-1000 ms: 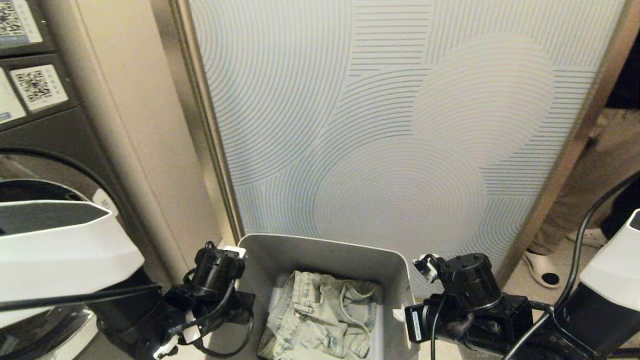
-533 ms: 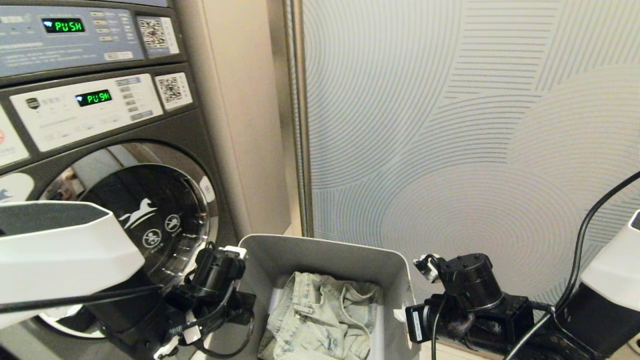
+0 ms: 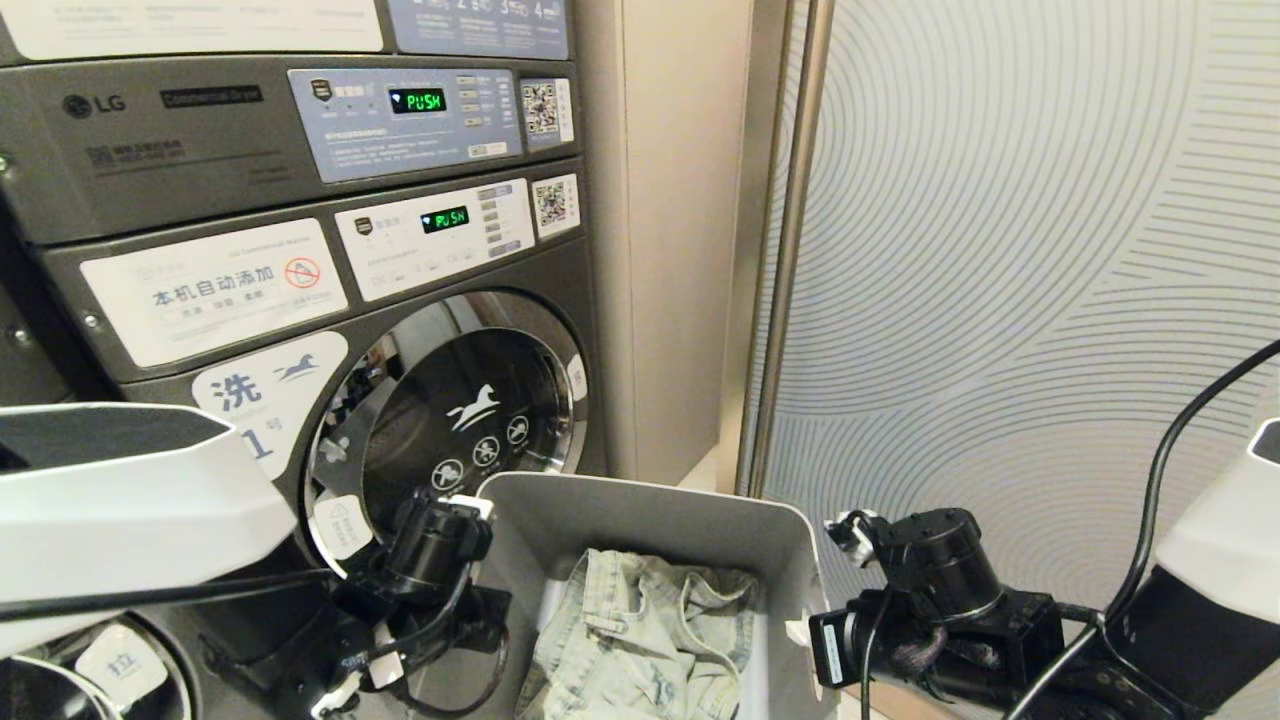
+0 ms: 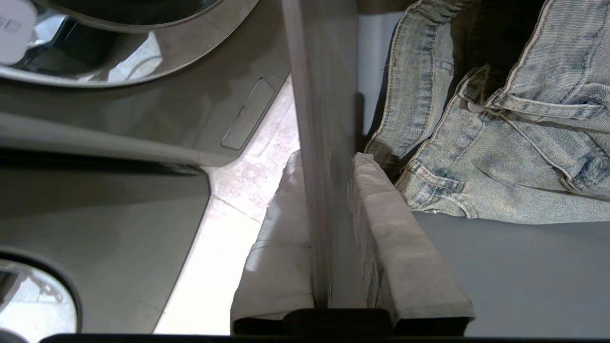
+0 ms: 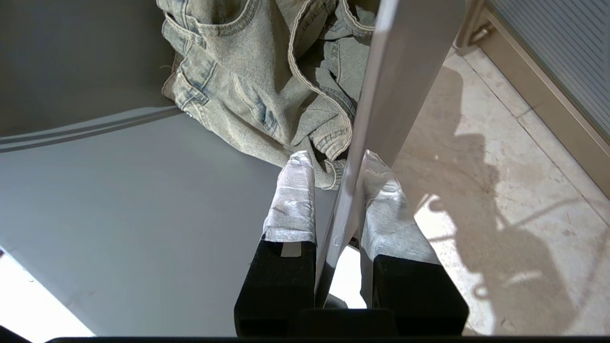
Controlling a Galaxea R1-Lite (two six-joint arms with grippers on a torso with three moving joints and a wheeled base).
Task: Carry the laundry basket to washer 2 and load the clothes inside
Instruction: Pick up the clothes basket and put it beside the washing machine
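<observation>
The left gripper (image 4: 329, 200) is clamped on the left wall of the laundry basket (image 3: 640, 510), one taped finger outside the wall and one inside. In the head view the left wrist sits just beside the basket's left rim, low in front of a dark grey front-load machine.

That machine (image 3: 300, 330) fills the left half of the head view. Its white label (image 3: 265, 400) carries a horse mark and the numeral 1, so it is judged not to be the target; washer 2 is not identified in any view. Two green displays on the stacked panels read "PUSH". The round chrome-rimmed door (image 3: 450, 420) appears closed.

The basket hangs between both arms, its far end pointing at the seam between machine 1 and a beige pillar (image 3: 665, 230). The clothes (image 3: 640, 640), a pale washed denim garment, lie on the basket floor, toward the far end.

The right gripper (image 5: 338, 190) is clenched on the right wall in the same manner, one finger on each face. A ribbed panel (image 3: 1040, 250) stands on the right.

Both grippers are equally near the load, so neither can release without dropping one side. The next move depends on locating washer 2 relative to the basket.

The left wrist view shows the machine's chrome rim close to the basket wall. The right wrist view alone shows bare tiled floor (image 5: 500, 200) beneath the right side.
</observation>
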